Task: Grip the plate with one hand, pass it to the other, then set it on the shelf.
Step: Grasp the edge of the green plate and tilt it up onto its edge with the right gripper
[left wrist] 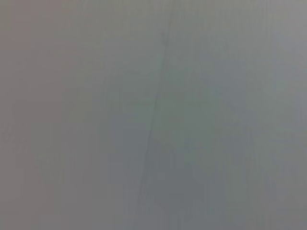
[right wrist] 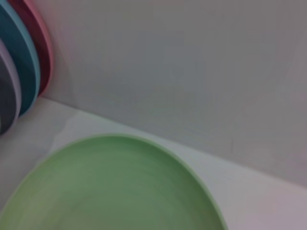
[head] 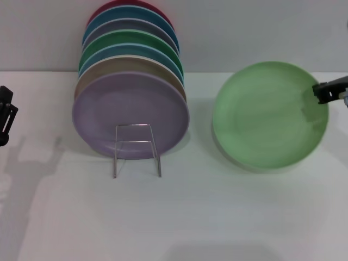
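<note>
Head high — right wrist near plate (right wrist: 115, 191)

Bright, even light; soft shadows fall on the table (head: 217, 217), and both wrist views are blurred.

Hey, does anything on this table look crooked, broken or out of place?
Nothing looks broken or spilled. The one stray is the mint plate, alone right of the rack, apparently tipped up, with the right pincer at its rim. The other plates lean in a neat row on the rack. The left pincer sits idle at far left.

wall (head: 261, 32): plain pale grey | table (head: 179, 217): white (soft shadows at left)
</note>
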You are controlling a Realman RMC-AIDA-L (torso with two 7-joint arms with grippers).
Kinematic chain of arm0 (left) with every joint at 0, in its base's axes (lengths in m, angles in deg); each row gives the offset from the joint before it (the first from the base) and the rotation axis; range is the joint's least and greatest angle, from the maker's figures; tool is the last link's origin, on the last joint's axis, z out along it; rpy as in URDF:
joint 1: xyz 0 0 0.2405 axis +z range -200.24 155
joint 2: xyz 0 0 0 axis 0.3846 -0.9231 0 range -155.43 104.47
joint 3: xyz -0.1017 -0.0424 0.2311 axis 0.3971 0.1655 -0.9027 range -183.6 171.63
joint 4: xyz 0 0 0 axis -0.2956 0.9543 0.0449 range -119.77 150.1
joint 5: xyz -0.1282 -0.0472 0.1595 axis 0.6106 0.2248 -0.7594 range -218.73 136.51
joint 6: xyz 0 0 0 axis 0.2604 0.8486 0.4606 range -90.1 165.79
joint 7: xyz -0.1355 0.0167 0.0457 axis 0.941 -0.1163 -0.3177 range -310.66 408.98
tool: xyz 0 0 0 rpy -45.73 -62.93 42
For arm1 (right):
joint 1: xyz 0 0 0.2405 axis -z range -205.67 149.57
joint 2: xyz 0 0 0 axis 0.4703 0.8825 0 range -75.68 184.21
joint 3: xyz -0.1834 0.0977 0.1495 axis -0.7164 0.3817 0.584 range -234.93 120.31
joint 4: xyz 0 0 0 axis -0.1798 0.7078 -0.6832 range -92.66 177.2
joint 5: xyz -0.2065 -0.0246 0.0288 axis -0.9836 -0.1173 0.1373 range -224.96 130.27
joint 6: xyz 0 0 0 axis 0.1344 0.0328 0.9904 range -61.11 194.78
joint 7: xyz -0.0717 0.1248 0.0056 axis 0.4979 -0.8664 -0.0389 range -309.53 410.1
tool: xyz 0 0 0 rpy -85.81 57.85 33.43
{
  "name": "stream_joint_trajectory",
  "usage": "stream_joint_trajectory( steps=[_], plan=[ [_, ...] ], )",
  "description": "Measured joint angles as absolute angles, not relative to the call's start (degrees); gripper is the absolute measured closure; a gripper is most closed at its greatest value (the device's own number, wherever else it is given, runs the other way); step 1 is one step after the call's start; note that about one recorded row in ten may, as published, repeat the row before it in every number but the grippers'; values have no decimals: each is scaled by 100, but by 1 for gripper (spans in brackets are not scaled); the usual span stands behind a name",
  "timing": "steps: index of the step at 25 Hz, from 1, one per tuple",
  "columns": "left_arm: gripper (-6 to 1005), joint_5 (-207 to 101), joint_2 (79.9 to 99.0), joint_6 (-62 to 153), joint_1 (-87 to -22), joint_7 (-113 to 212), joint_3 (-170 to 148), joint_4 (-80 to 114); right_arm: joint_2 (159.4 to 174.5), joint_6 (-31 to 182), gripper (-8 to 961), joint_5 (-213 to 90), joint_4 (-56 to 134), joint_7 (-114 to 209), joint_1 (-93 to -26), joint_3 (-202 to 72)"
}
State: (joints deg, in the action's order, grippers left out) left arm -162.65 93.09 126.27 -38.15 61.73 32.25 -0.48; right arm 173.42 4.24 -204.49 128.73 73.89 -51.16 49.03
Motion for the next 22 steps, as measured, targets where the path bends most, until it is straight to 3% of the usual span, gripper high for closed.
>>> stream_joint_trajectory(
  steps=[22],
  plan=[
    [139, -16293, 9308, 12625, -3773, 6173, 3195, -48, 17354, 3790, 935, -21453, 13113, 6904, -4031, 3331]
  ],
)
